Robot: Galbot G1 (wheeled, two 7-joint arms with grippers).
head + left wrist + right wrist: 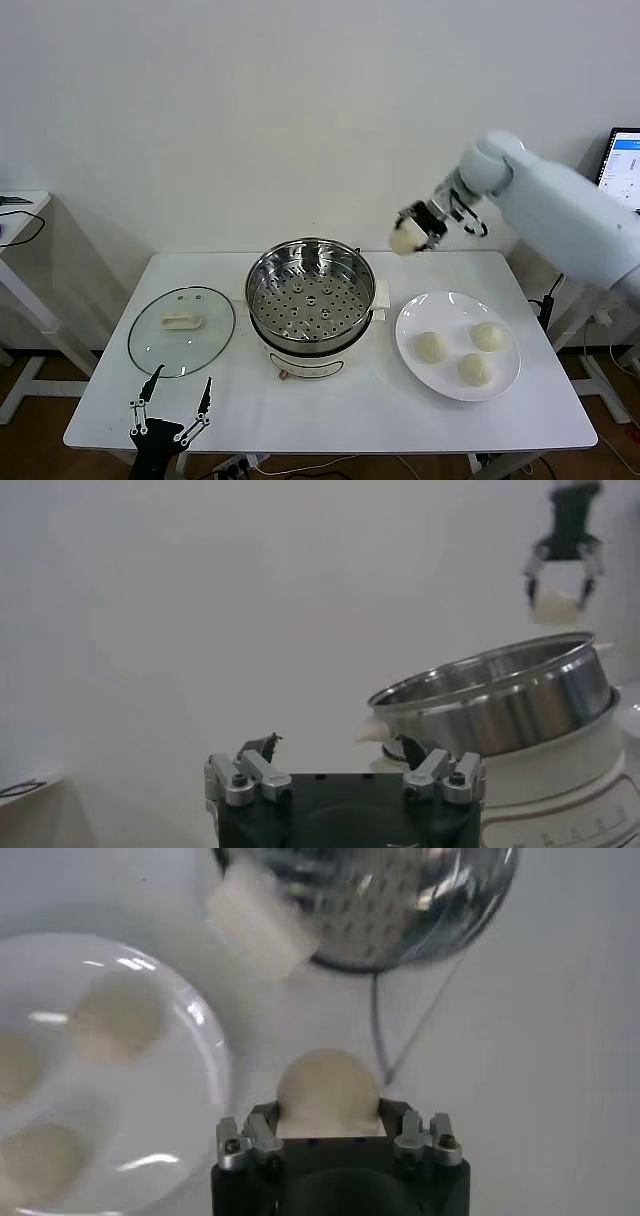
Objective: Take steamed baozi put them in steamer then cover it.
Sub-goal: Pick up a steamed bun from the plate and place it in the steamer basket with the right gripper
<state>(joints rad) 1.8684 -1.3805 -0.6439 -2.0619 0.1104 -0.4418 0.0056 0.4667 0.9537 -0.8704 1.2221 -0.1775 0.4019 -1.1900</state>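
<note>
My right gripper [410,240] is shut on one cream-white baozi [327,1093], held in the air above the table between the steamer and the plate. Three more baozi [431,346] lie on the white plate [412,310] at the right. The shiny steel steamer [310,290] with its perforated bottom sits mid-table on a white pot base, and nothing lies in it. The glass cover [181,330] with a cream handle lies flat to its left. My left gripper [171,403] hangs open at the table's front left edge.
The table's front edge runs just past the left gripper. A small white side table [20,215] stands at far left, and a monitor [622,160] at far right. The pot's power cord [385,1038] trails across the tabletop near the base.
</note>
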